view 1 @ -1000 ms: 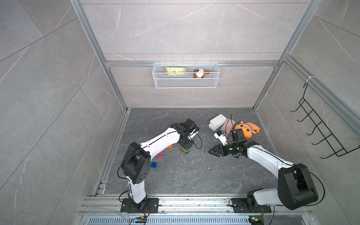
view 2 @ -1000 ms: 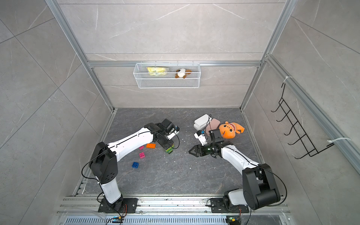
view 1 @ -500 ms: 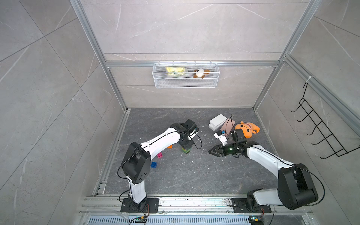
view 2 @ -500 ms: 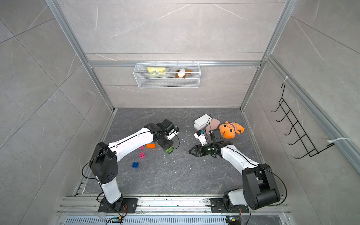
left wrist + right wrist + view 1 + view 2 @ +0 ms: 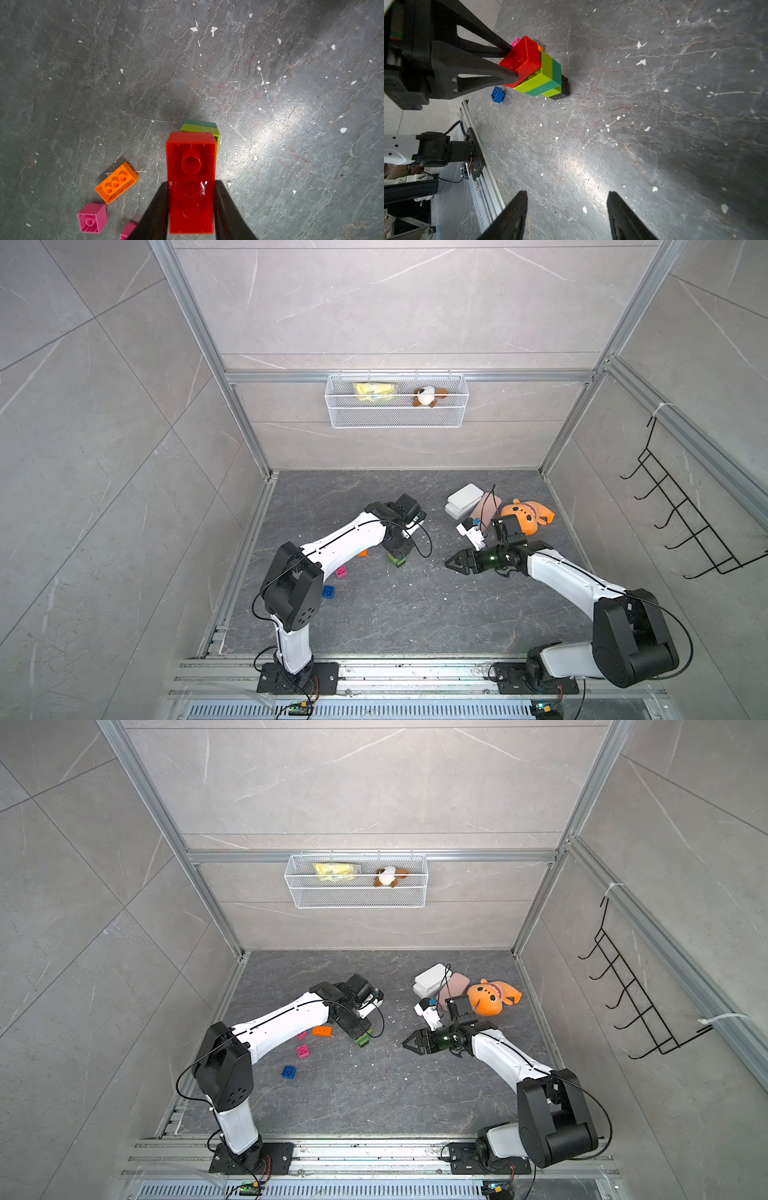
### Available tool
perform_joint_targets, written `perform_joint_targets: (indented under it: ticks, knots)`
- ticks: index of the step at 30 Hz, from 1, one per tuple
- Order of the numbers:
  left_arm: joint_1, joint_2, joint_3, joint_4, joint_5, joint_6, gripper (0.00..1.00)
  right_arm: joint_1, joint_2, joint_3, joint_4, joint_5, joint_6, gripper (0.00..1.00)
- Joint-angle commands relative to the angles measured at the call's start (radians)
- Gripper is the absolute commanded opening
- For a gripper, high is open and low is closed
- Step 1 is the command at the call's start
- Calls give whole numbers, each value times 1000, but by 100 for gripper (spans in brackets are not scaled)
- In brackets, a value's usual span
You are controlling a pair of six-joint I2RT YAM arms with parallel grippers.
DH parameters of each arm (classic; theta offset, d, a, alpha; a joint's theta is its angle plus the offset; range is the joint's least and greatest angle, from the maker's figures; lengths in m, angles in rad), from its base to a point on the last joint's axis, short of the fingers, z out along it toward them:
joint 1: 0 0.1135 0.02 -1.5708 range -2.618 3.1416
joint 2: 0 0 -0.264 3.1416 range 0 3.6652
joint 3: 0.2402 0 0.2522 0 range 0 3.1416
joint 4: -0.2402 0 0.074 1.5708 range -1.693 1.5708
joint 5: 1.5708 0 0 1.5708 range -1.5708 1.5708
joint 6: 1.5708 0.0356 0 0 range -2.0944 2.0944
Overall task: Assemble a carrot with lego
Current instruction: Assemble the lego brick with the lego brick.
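**We hold the red brick on the carrot**

The carrot (image 5: 544,79) stands near the middle of the table (image 5: 395,614). It is black at the bottom, then lime, green and lime. The red brick (image 5: 191,158) sits on top and touches the lime one. Our left gripper (image 5: 192,184) is pinched tight on the red brick. An orange brick (image 5: 116,182), two pink bricks (image 5: 303,1051) and a blue brick (image 5: 497,94) lie near, toward the left edge. Our right gripper (image 5: 567,192) hangs apart, half open, holding nothing.

Orange plush (image 5: 525,516) lies near stacked white cases (image 5: 464,499)
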Motion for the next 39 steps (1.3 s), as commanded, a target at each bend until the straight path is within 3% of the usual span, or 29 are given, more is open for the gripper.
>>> perform_joint_targets:
  ticks: [1, 11, 39]
  knots:
    - [-2, 0, 12, -11, 17, -14, 25, -1, -5, 16, -22, -5, 2, 64]
    - [4, -28, -7, -11, 97, 59, 23, -1, -6, 17, -22, -8, 2, 64]
    - [16, -35, -10, -22, 125, 64, 22, -1, -6, 21, -26, -10, 2, 64]
